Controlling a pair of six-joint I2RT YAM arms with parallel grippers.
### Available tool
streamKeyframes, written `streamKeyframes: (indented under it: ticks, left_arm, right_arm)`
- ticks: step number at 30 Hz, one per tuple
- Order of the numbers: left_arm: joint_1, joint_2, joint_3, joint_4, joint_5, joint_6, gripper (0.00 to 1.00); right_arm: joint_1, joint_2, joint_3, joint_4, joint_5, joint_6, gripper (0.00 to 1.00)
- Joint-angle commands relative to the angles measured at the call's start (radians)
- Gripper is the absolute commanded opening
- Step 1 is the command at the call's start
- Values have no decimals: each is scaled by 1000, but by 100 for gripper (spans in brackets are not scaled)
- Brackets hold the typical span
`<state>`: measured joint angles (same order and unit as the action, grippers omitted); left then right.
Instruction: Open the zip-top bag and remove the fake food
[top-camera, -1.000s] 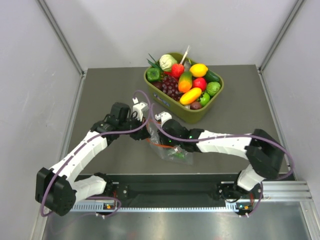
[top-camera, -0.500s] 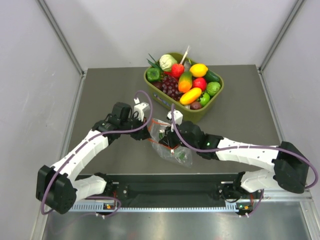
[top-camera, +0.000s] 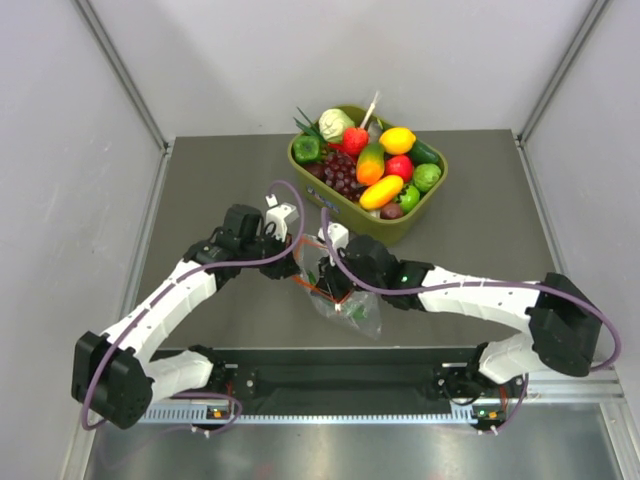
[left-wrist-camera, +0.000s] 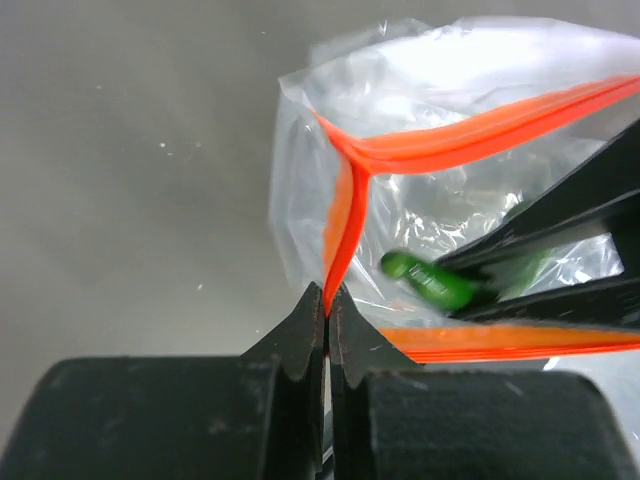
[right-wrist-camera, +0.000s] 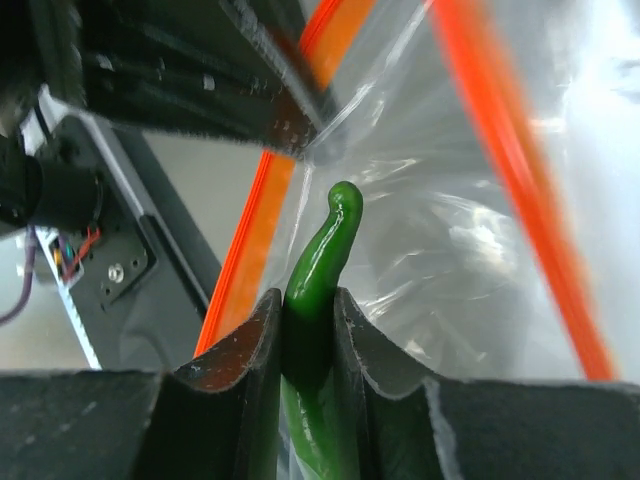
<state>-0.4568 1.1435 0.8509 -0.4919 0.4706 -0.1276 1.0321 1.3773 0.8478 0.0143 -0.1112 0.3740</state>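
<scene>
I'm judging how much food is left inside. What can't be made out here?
Top view: contents of the zip-top bag, under the right arm and crinkled plastic.
Left wrist view: the green piece, blurred; the bag's right side, cut off.
Right wrist view: the piece's lower end, hidden between the right fingers.

Left arm (top-camera: 170, 300), right arm (top-camera: 470, 295) angled inward; left fingers (left-wrist-camera: 295, 340) together, right fingers (right-wrist-camera: 240, 370) slightly apart.

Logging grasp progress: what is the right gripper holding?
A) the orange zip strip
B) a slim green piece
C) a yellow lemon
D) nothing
B: the right wrist view shows the right gripper shut on a slim green piece at the open mouth of the zip-top bag; the left gripper pinches the orange zip strip.
</scene>
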Motion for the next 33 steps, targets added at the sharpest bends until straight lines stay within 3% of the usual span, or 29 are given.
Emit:
streamKeyframes:
  ticks: [1, 6, 15, 21, 24, 33]
  left_arm:
    - [10, -31, 20, 27, -46, 20, 0]
    - [12, -34, 19, 26, -59, 22, 0]
    - [13, -5, 23, 15, -61, 22, 0]
    - [15, 1, 25, 13, -59, 22, 0]
    - [13, 2, 25, 18, -35, 23, 0]
    - [15, 1, 20, 26, -7, 23, 0]
  right_arm:
    - [2, 63, 76, -46, -132, -35, 0]
    - [3, 92, 103, -79, -145, -56, 0]
    - [5, -79, 28, -22, 24, -47, 0]
    - [2, -207, -44, 87, 82, -24, 0]
    - [2, -250, -96, 229, 99, -4, 0]
    - [6, -118, -33, 424, -82, 19, 0]
